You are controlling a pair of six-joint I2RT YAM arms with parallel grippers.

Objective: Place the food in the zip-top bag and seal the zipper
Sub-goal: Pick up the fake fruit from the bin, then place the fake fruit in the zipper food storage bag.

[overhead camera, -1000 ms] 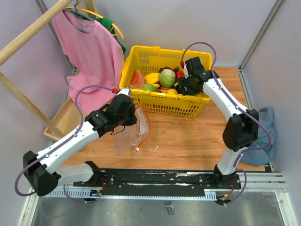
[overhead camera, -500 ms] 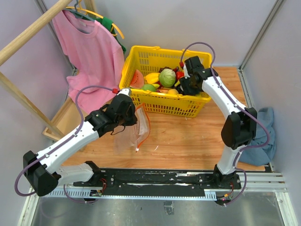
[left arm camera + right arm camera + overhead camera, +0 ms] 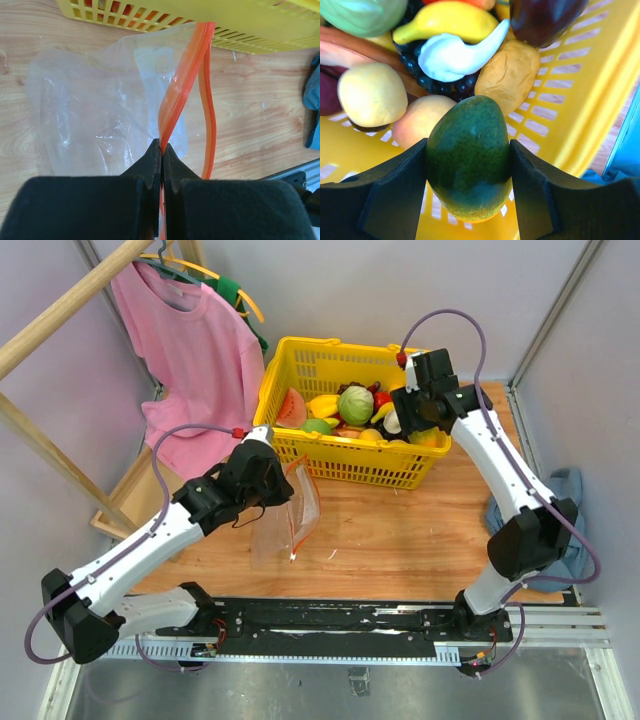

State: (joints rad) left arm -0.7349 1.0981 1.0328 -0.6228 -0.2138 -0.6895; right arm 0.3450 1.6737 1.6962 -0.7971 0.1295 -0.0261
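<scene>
The clear zip-top bag (image 3: 277, 523) hangs over the wood table in front of the yellow basket, its orange-red zipper (image 3: 303, 508) split open into two strips. My left gripper (image 3: 162, 145) is shut on one zipper strip (image 3: 175, 102), and the other strip (image 3: 210, 120) bows out to the right. My right gripper (image 3: 468, 165) is shut on a dark green avocado-like fruit (image 3: 468, 155) and holds it above the basket's right end. Below it lie more food pieces: a yellow banana (image 3: 447, 20), a white piece (image 3: 455, 52) and a green cabbage (image 3: 355, 405).
The yellow basket (image 3: 340, 465) stands at the back middle with its near wall just behind the bag. A pink shirt (image 3: 190, 360) hangs on a wooden rack at the left. A blue cloth (image 3: 570, 530) lies at the right table edge.
My right gripper has risen out of the basket with the green fruit in it and moved a little right. The left arm and the bag have shifted slightly.
</scene>
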